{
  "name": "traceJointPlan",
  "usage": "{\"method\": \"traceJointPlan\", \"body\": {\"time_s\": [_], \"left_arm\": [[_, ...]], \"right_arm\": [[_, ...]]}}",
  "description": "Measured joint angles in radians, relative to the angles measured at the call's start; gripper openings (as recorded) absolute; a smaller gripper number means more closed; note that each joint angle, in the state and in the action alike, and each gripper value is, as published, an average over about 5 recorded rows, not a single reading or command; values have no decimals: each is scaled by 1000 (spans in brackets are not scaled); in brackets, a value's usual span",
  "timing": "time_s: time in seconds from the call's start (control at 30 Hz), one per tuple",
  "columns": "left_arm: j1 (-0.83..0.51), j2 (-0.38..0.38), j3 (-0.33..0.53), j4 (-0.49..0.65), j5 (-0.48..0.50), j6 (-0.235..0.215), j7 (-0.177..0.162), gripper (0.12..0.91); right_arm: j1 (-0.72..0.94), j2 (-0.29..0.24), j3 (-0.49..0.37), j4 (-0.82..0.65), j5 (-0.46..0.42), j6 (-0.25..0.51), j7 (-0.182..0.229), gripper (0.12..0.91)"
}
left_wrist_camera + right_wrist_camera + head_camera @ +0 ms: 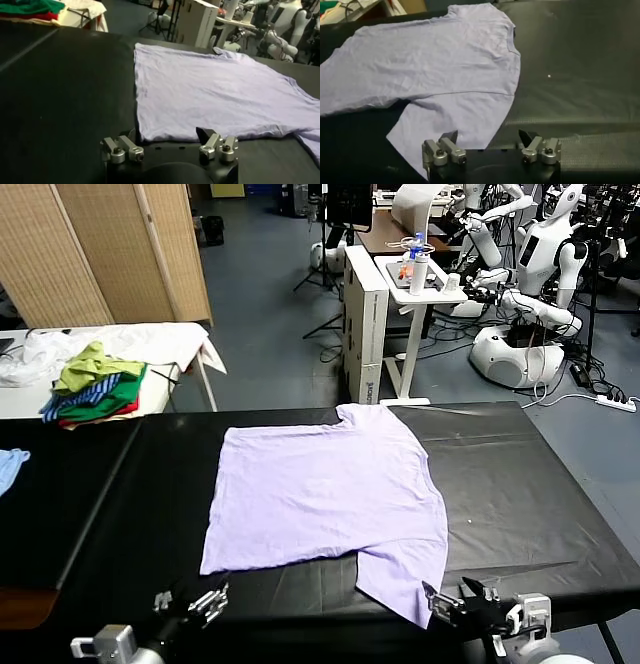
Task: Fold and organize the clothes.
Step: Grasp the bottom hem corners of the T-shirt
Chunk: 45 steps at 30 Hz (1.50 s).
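The lavender T-shirt point(325, 494) lies spread flat on the black surface point(520, 494), its collar toward the right side and its hem toward the left, one sleeve reaching toward the far edge and the other hanging toward the near edge; no fold shows yet, so the first grasp looks to be the step in hand. The left claw point(188, 604) waits released at the near edge, just short of the shirt's near hem corner, holding nothing; the right claw point(468, 604) is likewise released and empty, just beside the near sleeve's tip. To do this well, each claw should probably come down low and pinch only the thin fabric's edge, the left at the hem corner, the right at the sleeve or shoulder; both ought to lift together and evenly, so the soft cloth does not bunch or drag askew; the fold would best land with edges matched. A pile of garments point(95, 389) sits well apart.
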Motion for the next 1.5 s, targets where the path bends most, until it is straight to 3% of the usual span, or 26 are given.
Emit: {"method": "traceJointPlan", "body": {"time_s": [0.3, 0.43, 0.53, 0.63, 0.87, 0.97, 1.1, 1.5], "left_arm": [[-43, -1, -2, 61, -23, -18, -7, 907], [-49, -2, -2, 85, -23, -25, -6, 899], [-50, -6, -2, 97, -23, -30, -6, 839], [-47, -10, -2, 100, -22, -34, -6, 711], [-36, -15, 1, 96, -18, -36, -5, 320], [-35, -16, 2, 95, -16, -38, -4, 196], [-29, -20, 2, 92, -10, -41, -4, 145], [58, -40, -20, 11, 28, -42, -29, 147]], "right_arm": [[-3, 15, -35, -5, -28, 0, 11, 901], [-4, 16, -37, -9, -29, 0, 16, 805], [-4, 17, -39, -15, -30, 0, 18, 734], [-4, 18, -41, -19, -31, 1, 18, 641], [-5, 21, -46, -22, -32, 3, 12, 257], [-7, 20, -45, -19, -32, 3, 9, 165], [-18, 17, -40, -2, -33, 4, 10, 139], [-140, 5, -7, 106, -75, -34, 25, 139]]}}
